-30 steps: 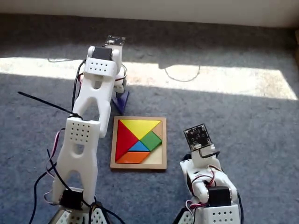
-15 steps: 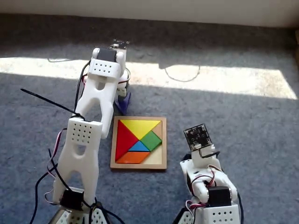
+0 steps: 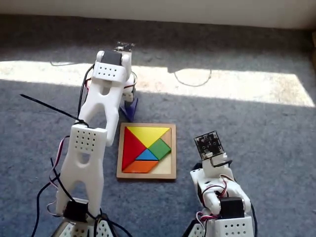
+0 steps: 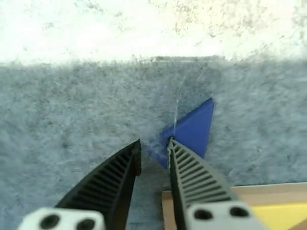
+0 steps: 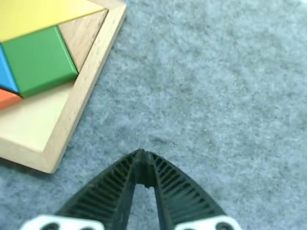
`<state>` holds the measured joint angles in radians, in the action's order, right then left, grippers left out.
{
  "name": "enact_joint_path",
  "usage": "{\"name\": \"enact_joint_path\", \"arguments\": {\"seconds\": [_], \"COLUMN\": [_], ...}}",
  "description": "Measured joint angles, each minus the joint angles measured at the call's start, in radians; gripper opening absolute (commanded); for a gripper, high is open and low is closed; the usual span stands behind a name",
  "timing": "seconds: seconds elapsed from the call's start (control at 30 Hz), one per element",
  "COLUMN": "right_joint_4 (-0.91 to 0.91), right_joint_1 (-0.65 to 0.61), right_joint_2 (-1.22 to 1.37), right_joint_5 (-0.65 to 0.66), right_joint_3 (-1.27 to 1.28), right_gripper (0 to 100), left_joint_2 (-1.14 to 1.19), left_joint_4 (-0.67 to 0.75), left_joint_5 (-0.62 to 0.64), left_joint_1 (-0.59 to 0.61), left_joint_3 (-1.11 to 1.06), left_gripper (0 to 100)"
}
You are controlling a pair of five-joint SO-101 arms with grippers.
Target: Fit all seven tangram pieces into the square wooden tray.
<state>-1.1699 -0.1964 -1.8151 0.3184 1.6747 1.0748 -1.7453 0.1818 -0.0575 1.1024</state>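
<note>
The square wooden tray [image 3: 146,176] lies on the grey carpet between the arms and holds a yellow triangle [image 3: 147,135], a red triangle [image 3: 130,148], a green square [image 3: 160,147], a small blue triangle [image 3: 146,155] and an orange piece [image 3: 139,166]. A dark blue triangle [image 3: 129,110] lies on the carpet just beyond the tray's far left corner. My left gripper [image 4: 154,143] is open over it, with one corner of the triangle [image 4: 192,125] between the fingertips. My right gripper [image 5: 143,160] is shut over bare carpet beside the tray's right rim [image 5: 91,81].
Bare wood [image 3: 165,165] shows in the tray's near right part and along its right side. A band of sunlight [image 3: 222,84] crosses the carpet beyond the tray, with a thin wire [image 3: 192,81] lying in it. A wall edge runs along the far side.
The left arm's wrist has shifted slightly to the right and nearer over the dark blue triangle. The right arm and the tray's pieces have not moved.
</note>
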Motion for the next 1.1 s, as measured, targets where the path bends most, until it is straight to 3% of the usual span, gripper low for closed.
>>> {"name": "enact_joint_path", "arguments": {"seconds": [0.23, 0.63, 1.1], "right_joint_4": [0.000, 0.000, 0.000], "right_joint_1": [0.000, 0.000, 0.000], "right_joint_2": [0.000, 0.000, 0.000], "right_joint_5": [0.000, 0.000, 0.000], "right_joint_3": [0.000, 0.000, 0.000], "right_gripper": [0.7, 0.7, 0.7], "left_joint_2": [-0.018, -0.018, -0.018], "left_joint_4": [0.000, 0.000, 0.003], "left_joint_5": [0.002, -0.081, -0.074], "left_joint_1": [0.091, 0.092, -0.020], "left_joint_3": [-0.003, -0.104, -0.104], "left_gripper": [6, 3, 0]}}
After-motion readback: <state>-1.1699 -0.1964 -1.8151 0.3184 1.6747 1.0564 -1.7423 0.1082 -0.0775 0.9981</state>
